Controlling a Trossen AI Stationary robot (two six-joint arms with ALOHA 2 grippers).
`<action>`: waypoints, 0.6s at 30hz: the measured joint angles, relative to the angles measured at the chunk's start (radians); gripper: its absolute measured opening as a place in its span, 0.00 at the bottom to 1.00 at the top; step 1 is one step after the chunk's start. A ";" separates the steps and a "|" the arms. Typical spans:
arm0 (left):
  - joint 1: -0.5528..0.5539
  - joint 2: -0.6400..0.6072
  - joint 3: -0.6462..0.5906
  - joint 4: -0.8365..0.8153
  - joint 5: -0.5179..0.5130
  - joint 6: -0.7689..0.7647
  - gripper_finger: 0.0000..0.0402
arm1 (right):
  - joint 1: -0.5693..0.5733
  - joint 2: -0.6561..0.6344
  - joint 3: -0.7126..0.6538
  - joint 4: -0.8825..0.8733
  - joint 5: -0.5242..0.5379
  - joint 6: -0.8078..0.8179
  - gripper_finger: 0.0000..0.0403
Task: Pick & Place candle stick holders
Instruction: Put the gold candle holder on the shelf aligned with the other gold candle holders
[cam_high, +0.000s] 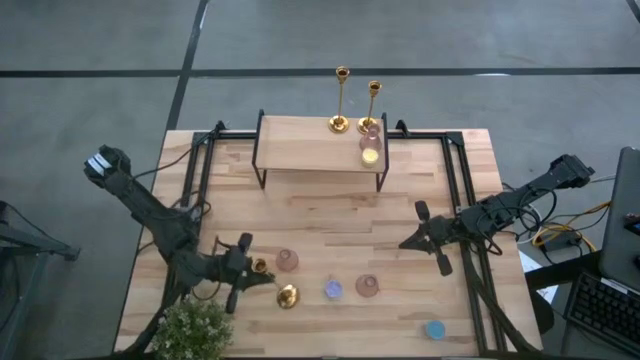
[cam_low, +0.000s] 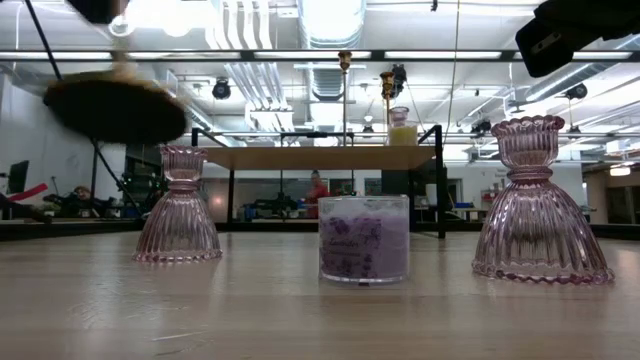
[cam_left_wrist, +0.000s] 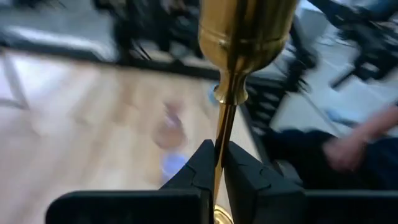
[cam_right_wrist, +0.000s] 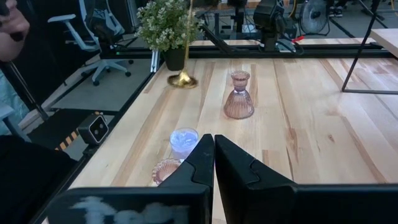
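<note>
Your left hand (cam_left_wrist: 217, 163) is clenched on a candlestick (cam_high: 284, 293) stem near the table's (cam_high: 330, 220) front; two candlesticks (cam_high: 341, 100) stand on the shelf (cam_high: 300, 150); your right hand (cam_high: 422, 240) is clenched empty

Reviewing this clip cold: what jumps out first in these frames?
The left gripper, at the table's near left, is shut on the thin stem of a gold candlestick. Two more gold candlesticks stand on the raised wooden shelf at the far edge. The right gripper waits shut at mid-right.
</note>
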 joint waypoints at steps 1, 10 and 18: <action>0.002 0.000 0.017 -0.001 -0.041 0.038 0.06 | 0.000 0.000 0.000 0.000 0.000 0.000 0.02; 0.135 0.000 0.211 0.000 -0.313 0.358 0.05 | 0.000 0.000 0.000 0.000 0.000 0.000 0.02; 0.429 0.000 0.371 -0.015 -0.310 0.482 0.06 | 0.000 0.000 0.000 0.000 0.000 0.000 0.02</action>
